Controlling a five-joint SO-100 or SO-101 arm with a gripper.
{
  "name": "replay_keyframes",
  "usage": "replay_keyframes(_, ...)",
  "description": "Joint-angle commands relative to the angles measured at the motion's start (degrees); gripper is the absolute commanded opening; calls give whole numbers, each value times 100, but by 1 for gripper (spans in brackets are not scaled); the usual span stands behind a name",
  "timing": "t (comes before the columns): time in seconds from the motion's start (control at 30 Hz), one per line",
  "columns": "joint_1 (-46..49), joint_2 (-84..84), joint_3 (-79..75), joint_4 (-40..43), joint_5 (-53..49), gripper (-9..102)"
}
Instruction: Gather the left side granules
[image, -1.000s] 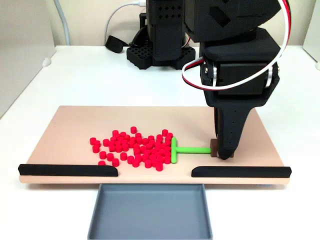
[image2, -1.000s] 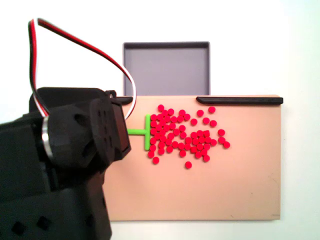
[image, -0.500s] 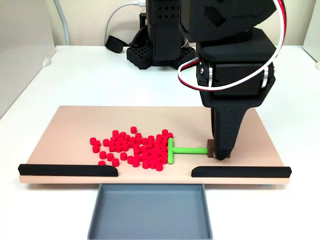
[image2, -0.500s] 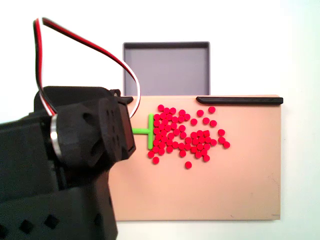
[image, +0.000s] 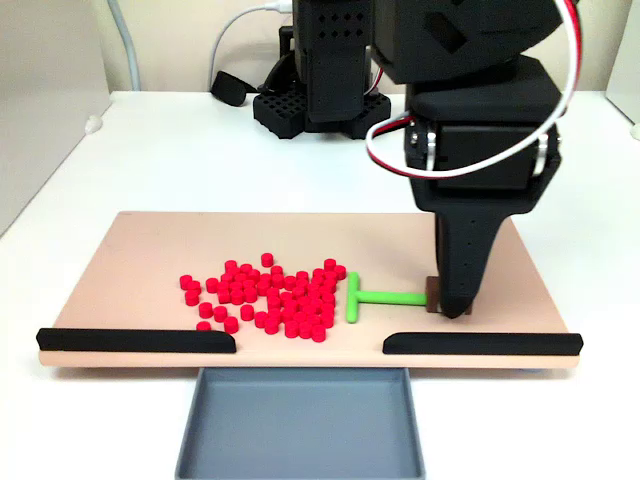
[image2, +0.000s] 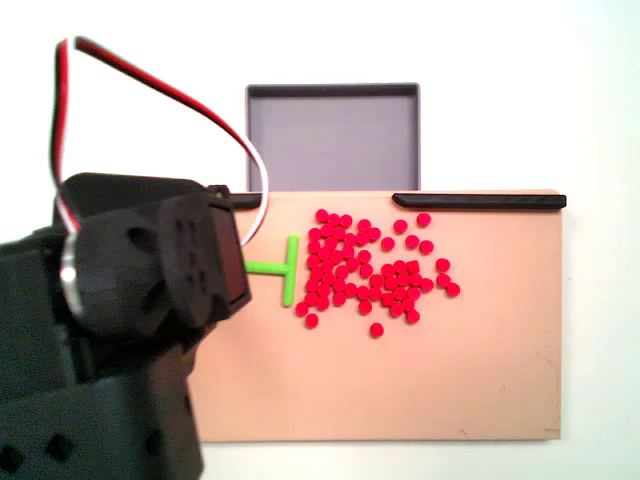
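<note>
Dozens of red granules (image: 268, 295) lie in a loose cluster on the tan board (image: 140, 250), left of centre in the front fixed view and right of centre in the top-down fixed view (image2: 370, 270). The green T-shaped tool (image: 375, 298) sits just right of the cluster in the front view, its crossbar apart from the nearest granules by a narrow gap. The gripper (image: 452, 305) holds the tool's stem end, jaws closed on it. The grey tray (image: 300, 425) waits below the gap between the two black rails (image: 135, 340). Judgement: to sweep well, keep the crossbar flat on the board and square to the pile, push slowly so granules do not roll around the crossbar ends, and collect stragglers at the cluster's edges with separate short passes.
</note>
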Motion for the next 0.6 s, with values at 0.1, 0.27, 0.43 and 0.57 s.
replay_keyframes(0.1, -352, 527, -88, -26, 272, 0)
replay_keyframes(0.27, -483, 826, -35, 299, 255, 0)
replay_keyframes(0.43, -448, 1178, 9, 747, -562, 0)
replay_keyframes(0.57, -316, 1635, 185, 756, -1934, 0)
